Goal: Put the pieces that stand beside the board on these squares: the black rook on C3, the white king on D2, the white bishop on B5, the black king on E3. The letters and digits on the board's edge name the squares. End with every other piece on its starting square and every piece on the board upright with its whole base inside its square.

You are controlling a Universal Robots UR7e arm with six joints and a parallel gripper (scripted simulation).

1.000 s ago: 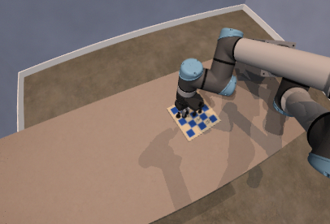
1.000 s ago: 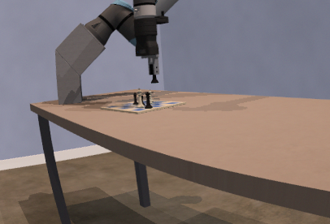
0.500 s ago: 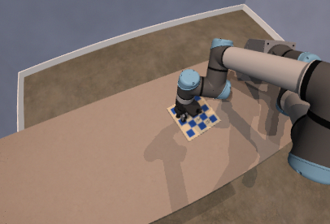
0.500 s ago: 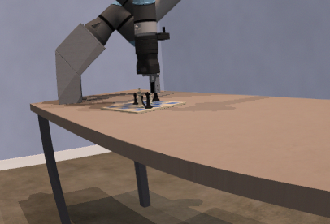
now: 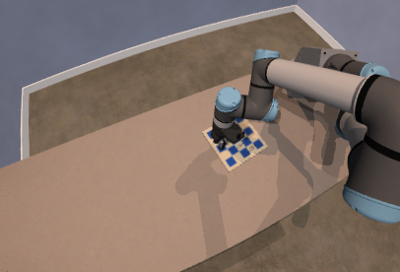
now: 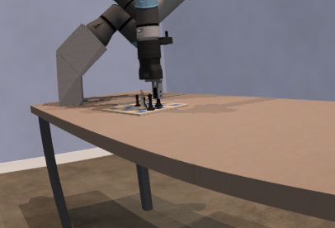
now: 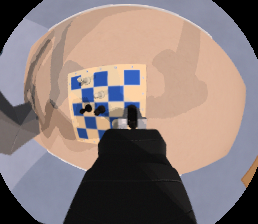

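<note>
The claw grips a black piece, probably the king, upright and low at the board, apparently so its base can settle squarely, likely on E3. Other pieces stand nearby, leaving the claw room. The tabletop supports the board.

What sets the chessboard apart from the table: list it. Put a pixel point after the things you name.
The chessboard (image 5: 231,162) (image 6: 140,111) (image 7: 132,77) is chequered blue and cream; the table (image 5: 123,187) (image 6: 247,144) (image 7: 214,125) is plain brown.
The chessboard is small and thin; the table is far larger, with a thicker top.
The chessboard lies flat on the table; the table stands on legs.
Both are flat-topped.
</note>
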